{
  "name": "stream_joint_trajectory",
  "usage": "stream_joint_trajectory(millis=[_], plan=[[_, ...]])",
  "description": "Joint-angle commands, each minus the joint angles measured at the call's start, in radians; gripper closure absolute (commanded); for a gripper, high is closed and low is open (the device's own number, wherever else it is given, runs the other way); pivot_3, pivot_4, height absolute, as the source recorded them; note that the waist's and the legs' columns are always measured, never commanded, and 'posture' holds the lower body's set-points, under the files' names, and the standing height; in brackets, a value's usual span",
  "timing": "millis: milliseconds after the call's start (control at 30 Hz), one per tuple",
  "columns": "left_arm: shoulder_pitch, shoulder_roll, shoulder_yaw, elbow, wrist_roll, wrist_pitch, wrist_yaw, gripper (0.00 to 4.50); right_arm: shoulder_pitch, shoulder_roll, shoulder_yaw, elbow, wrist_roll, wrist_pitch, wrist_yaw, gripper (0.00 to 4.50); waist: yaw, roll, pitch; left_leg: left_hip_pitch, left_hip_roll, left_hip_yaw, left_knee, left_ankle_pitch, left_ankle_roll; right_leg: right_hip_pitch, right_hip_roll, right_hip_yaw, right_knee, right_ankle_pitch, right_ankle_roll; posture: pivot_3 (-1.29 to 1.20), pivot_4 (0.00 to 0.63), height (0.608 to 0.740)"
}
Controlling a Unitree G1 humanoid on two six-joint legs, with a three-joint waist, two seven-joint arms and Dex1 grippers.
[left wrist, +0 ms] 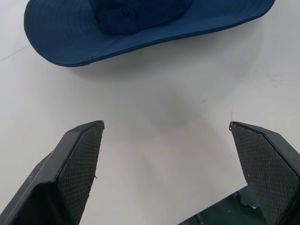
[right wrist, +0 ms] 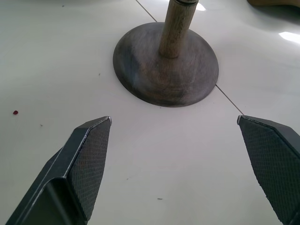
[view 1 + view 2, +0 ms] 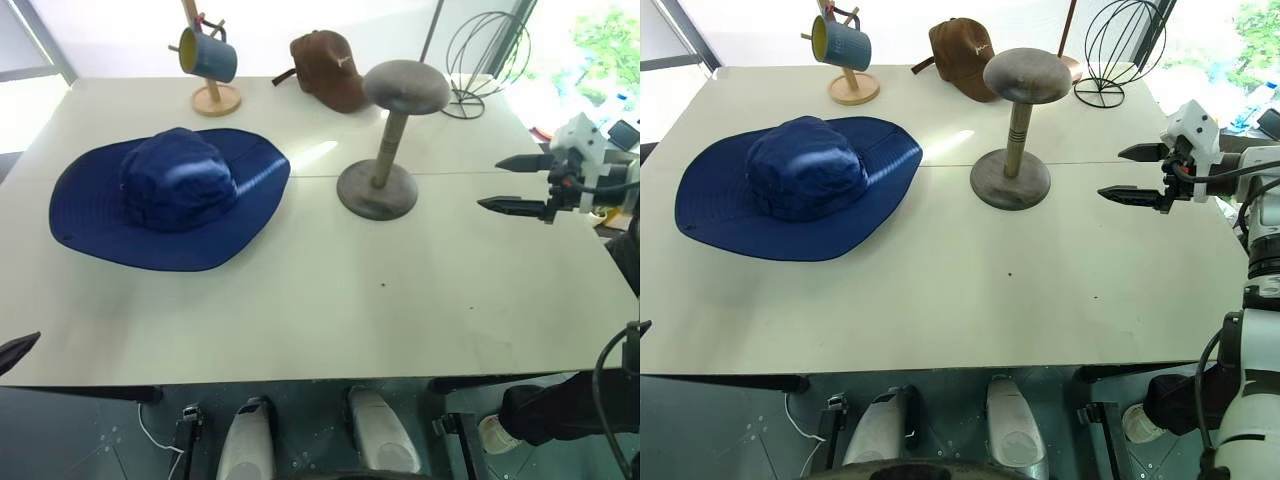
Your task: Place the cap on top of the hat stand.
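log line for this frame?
cap: flat on table, untouched | hat stand: bare | left tool: open, empty | right tool: open, facing stand

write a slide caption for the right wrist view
Right gripper with fingers open, empty above the white table, facing the hat stand base.

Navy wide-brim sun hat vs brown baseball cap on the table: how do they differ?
The navy fabric sun hat is clearly larger than the brown baseball cap. The sun hat has a floppy brim all round; the baseball cap does not. The sun hat lies flat on the white table's left side; the baseball cap sits at the far edge, behind the grey mushroom-shaped hat stand. Neither is on the stand.
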Motion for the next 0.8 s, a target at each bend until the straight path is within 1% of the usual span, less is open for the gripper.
stream_joint_trajectory(millis=[33, 233, 400, 567, 600, 700, 800], plan=[[-0.004, 0.013, 0.028, -0.001, -0.003, -0.008, -0.006, 0.0, -0.013, -0.026, -0.035, -0.005, 0.006, -0.014, -0.001, 0.08, 0.0, 0.0, 0.0, 0.0, 0.0, 0.0, 0.0, 0.0, 0.0, 0.0, 0.0, 0.0, 0.0, 0.0, 0.0, 0.0, 0.15, 0.738], [-0.034, 0.028, 0.022, 0.005, -0.021, 0.022, -0.001, 0.0, -0.013, -0.029, -0.036, -0.003, 0.005, -0.015, -0.007, 0.08, 0.001, 0.0, 0.0, 0.0, 0.0, 0.0, 0.001, 0.0, 0.0, 0.0, 0.0, 0.0, 0.001, 0.0, 0.0, 0.0, 0.15, 0.738], [-0.062, 0.05, 0.006, 0.006, -0.027, 0.038, -0.007, 0.0, -0.022, -0.029, -0.035, -0.005, 0.013, 0.021, 0.007, 0.08, 0.001, 0.0, 0.0, 0.0, 0.0, 0.0, 0.001, 0.0, 0.0, 0.0, 0.0, 0.0, 0.001, 0.0, 0.0, 0.0, 0.15, 0.738], [-0.084, 0.097, -0.014, -0.08, -0.039, 0.038, -0.055, 0.0, -0.026, -0.022, -0.036, -0.054, 0.026, 0.024, 0.027, 0.08, 0.002, 0.0, 0.0, 0.0, 0.0, 0.0, 0.002, 0.0, 0.0, 0.001, 0.0, 0.0, 0.002, 0.0, 0.0, 0.0, 0.15, 0.738], [-0.088, 0.117, -0.019, -0.091, -0.027, 0.021, -0.072, 0.0, -0.024, -0.025, -0.034, -0.083, 0.034, 0.036, 0.045, 0.08, 0.002, 0.0, 0.0, 0.0, 0.0, 0.0, 0.002, 0.0, 0.0, 0.001, 0.0, 0.0, 0.002, 0.0, 0.0, 0.0, 0.15, 0.738], [-0.142, 0.222, -0.101, -0.063, 0.068, -0.086, -0.101, 0.0, -0.008, -0.037, -0.03, -0.205, 0.075, 0.098, 0.114, 0.08, 0.005, 0.002, 0.001, 0.0, 0.0, 0.0, 0.002, 0.0, 0.0, 0.001, 0.001, 0.0, 0.002, 0.0, 0.0, 0.0, 0.15, 0.738], [-0.291, 0.345, -0.249, -0.011, 0.082, -0.154, -0.098, 0.0, 0.025, -0.044, -0.032, -0.368, 0.134, 0.189, 0.158, 0.08, 0.009, 0.003, 0.001, 0.0, 0.0, -0.001, 0.003, 0.0, 0.0, 0.001, 0.001, 0.0, 0.003, 0.0, 0.0, 0.0, 0.15, 0.738]])
